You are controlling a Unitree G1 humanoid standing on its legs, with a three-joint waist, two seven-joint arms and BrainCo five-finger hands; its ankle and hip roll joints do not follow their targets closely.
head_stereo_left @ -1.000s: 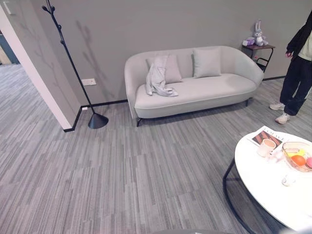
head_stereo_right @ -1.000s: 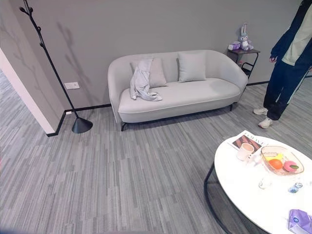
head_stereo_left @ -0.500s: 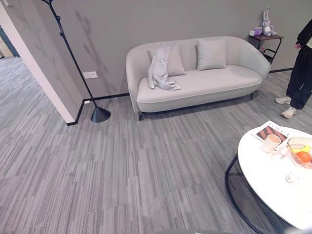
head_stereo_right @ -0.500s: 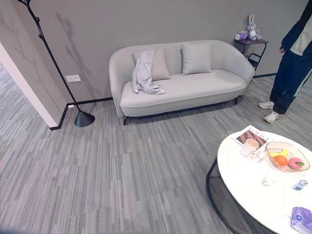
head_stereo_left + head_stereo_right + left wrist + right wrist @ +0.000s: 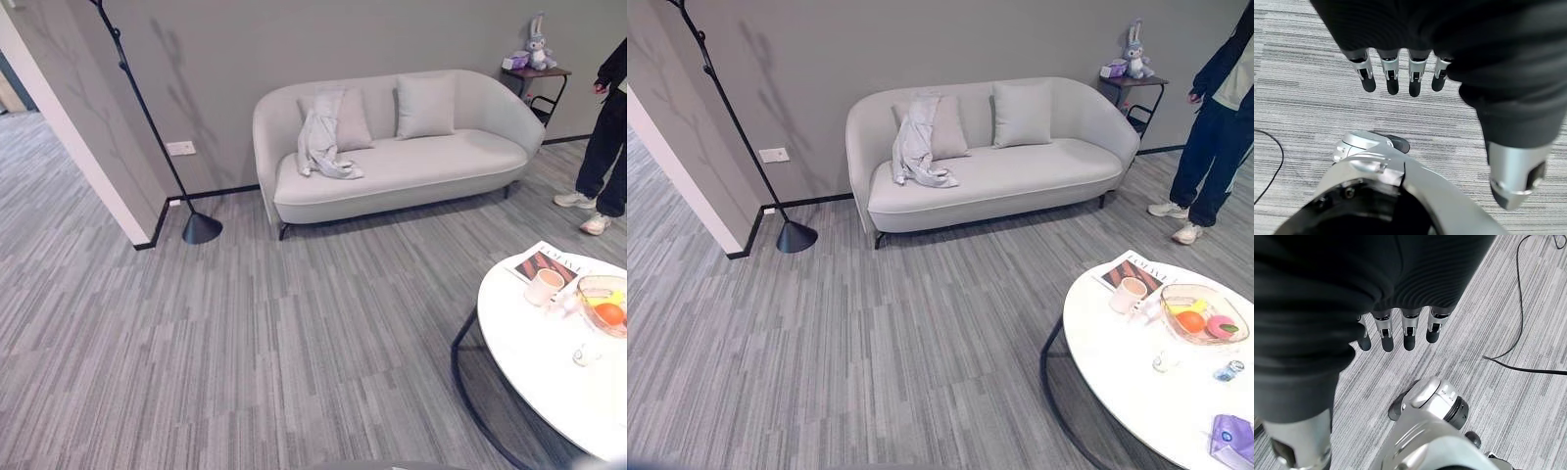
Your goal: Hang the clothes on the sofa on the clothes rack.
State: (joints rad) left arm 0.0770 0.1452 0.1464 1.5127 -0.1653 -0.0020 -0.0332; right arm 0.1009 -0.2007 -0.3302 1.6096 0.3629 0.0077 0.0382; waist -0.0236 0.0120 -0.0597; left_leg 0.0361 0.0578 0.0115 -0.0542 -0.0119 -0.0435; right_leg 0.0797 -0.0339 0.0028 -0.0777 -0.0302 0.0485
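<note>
A: Grey carpet rm. L to R: clothes rack (image 5: 147, 113) by wall corner, garment (image 5: 321, 145) draped at sofa (image 5: 411, 171) left end, person (image 5: 1215, 127) far rt.

B: Step?

A: Approach, I'd say; next walk to sofa, reach garment. Wrist cams add left hand (image 5: 1400, 73), right hand (image 5: 1396, 330): fingers straight, apart, empty.
</note>
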